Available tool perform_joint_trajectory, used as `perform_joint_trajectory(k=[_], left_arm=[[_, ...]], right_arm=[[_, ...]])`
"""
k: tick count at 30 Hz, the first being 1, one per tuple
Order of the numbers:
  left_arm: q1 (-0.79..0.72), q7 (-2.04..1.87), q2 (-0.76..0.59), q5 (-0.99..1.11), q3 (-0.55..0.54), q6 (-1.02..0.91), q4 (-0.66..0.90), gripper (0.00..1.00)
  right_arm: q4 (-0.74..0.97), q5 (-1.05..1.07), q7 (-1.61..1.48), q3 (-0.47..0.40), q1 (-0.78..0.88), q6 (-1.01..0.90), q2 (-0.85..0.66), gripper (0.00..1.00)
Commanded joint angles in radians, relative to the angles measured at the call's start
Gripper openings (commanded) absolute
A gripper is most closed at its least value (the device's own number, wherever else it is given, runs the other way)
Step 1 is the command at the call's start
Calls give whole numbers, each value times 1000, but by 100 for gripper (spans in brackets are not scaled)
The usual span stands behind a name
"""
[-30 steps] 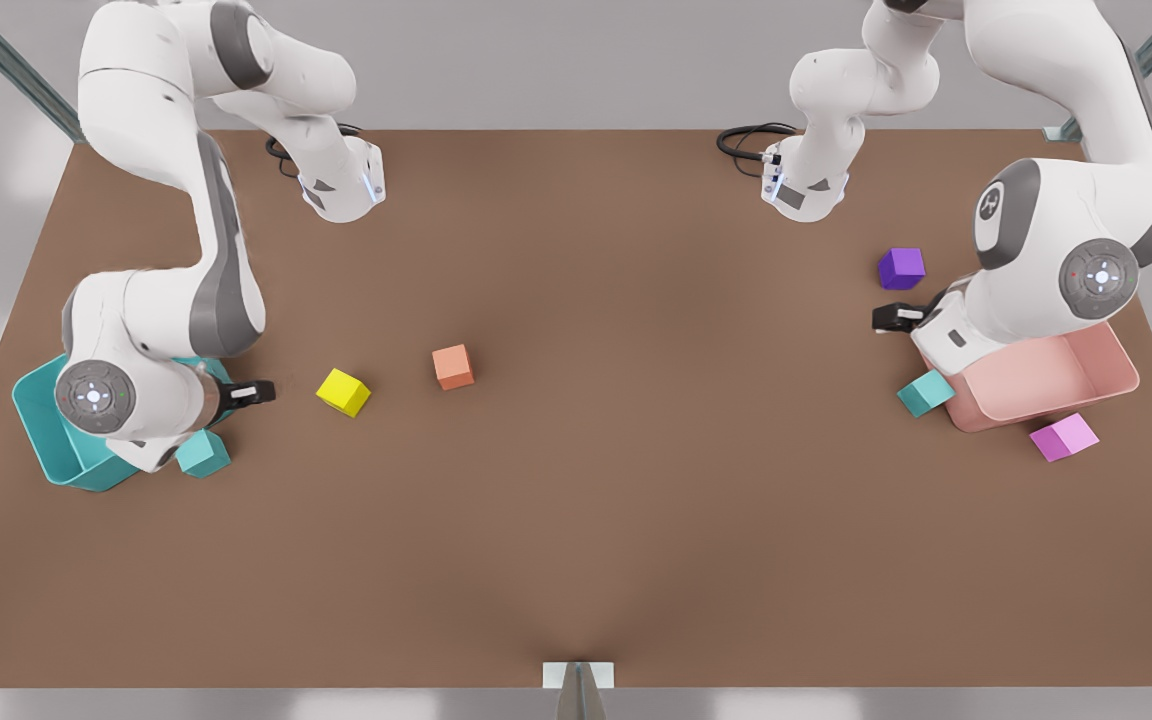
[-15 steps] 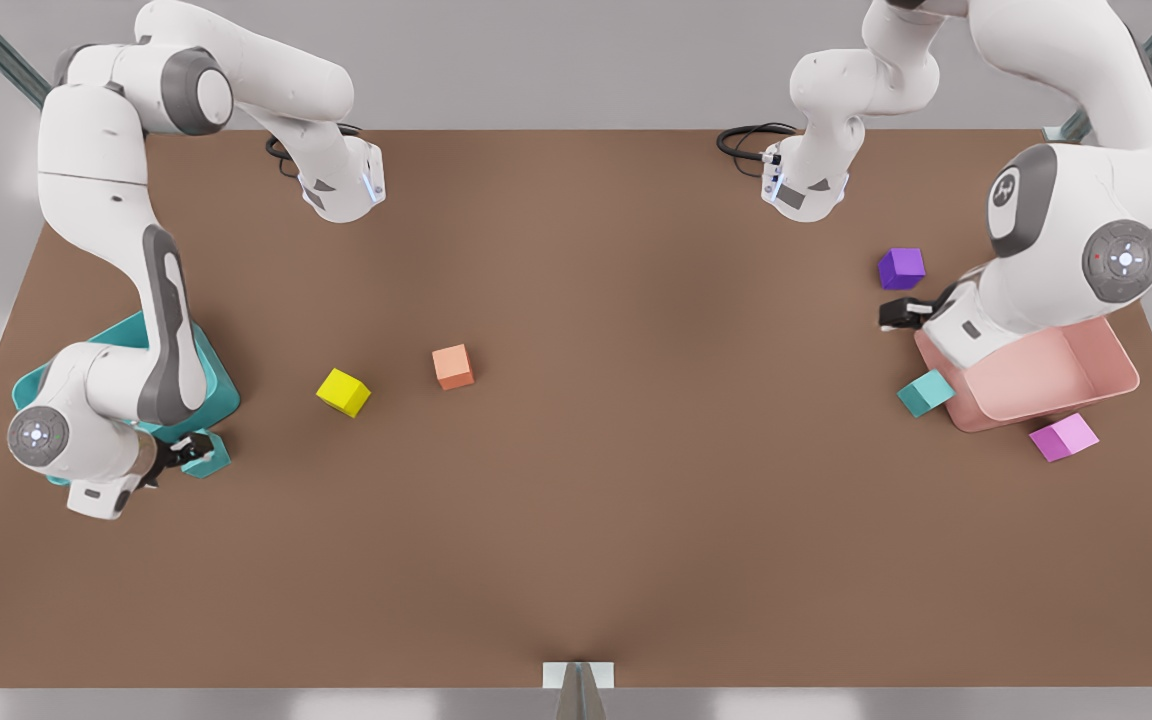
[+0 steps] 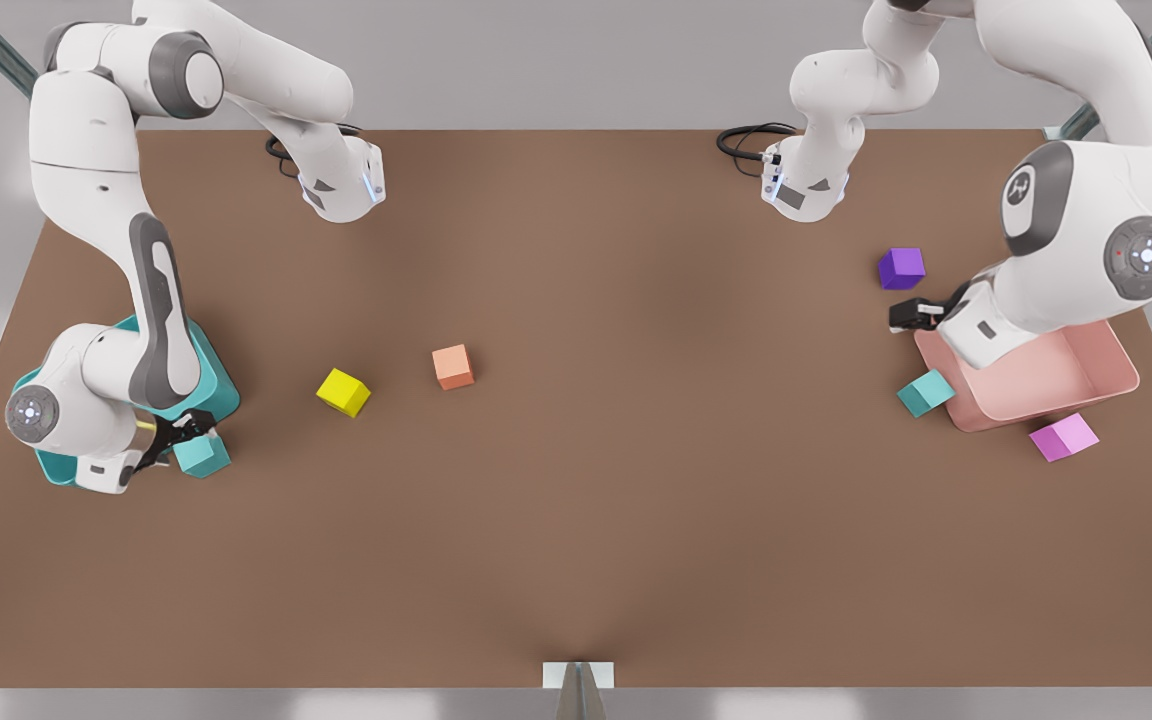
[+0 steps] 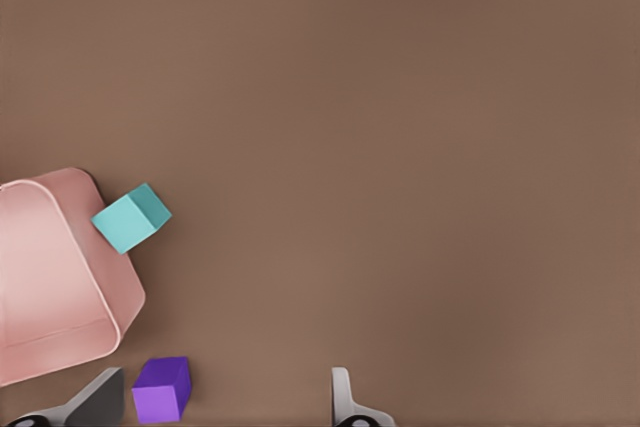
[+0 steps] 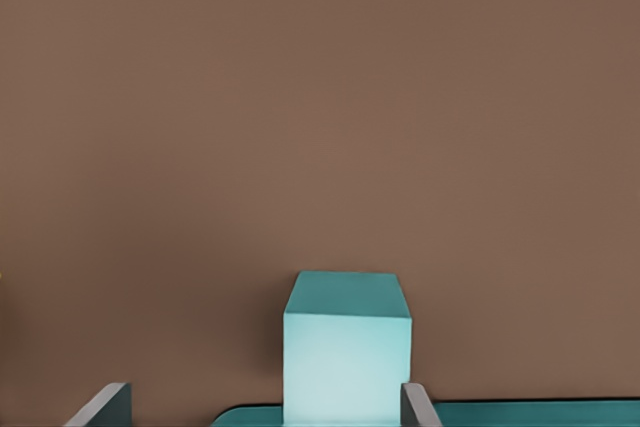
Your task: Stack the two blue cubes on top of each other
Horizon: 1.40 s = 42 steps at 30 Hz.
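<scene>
The right gripper (image 3: 179, 432) is low at the front view's left side of the table (image 3: 576, 520). In the right wrist view its two fingers (image 5: 418, 405) are spread, and the first blue cube (image 5: 346, 345) sits between them, closer to one finger than to the other. It cannot be told if that finger already touches the cube; the other finger is clearly apart from it. In the front view this cube (image 3: 202, 454) lies on the table at the fingertips, just beside the teal bin (image 3: 221, 385), which is behind the gripper and partly hidden by the arm. Farther out from these fingers are the yellow cube (image 3: 343, 391) and then the orange cube (image 3: 453, 366), both alone on the table.

The left gripper (image 3: 908, 314) hangs at the front view's right side, above the corner of the pink bin (image 3: 1121, 365). In the left wrist view its fingers (image 4: 342, 399) are spread wide with nothing between them. The purple cube (image 3: 901, 268) is near the fingertips, apart from them. The second blue cube (image 3: 925, 392) lies on the table on the other side of the gripper; in the left wrist view this cube (image 4: 131, 217) looks to touch the bin's wall (image 4: 95, 277) at a corner. Past the bin lies the light pink cube (image 3: 1063, 437). The two blue cubes are well apart, at opposite sides of the table.
</scene>
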Motion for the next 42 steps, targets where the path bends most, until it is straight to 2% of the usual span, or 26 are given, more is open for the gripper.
perform_joint_trajectory(k=[1,12,13,14,21,25,36,42], left_arm=[[-2,-3,-2,1,-1,-9,1,100],[4,-5,0,-2,-4,-20,2,100],[114,-3,1,-2,-109,-20,2,100],[240,-5,4,5,-258,-20,22,100],[239,-2,30,6,-263,-20,24,100],[176,-3,55,33,-268,-18,21,100],[173,-3,64,32,-268,-23,18,100],[173,-5,75,32,-268,-23,18,100]], right_arm=[[-2,3,18,2,-1,3,2,100],[0,15,41,0,-10,16,28,100],[0,37,68,0,-10,32,28,100],[0,38,97,0,-10,35,28,100],[-5,27,154,0,-10,20,31,100],[-9,27,153,0,-10,20,33,100],[32,18,148,0,-13,29,74,100],[64,-6,53,0,-27,31,93,100]])
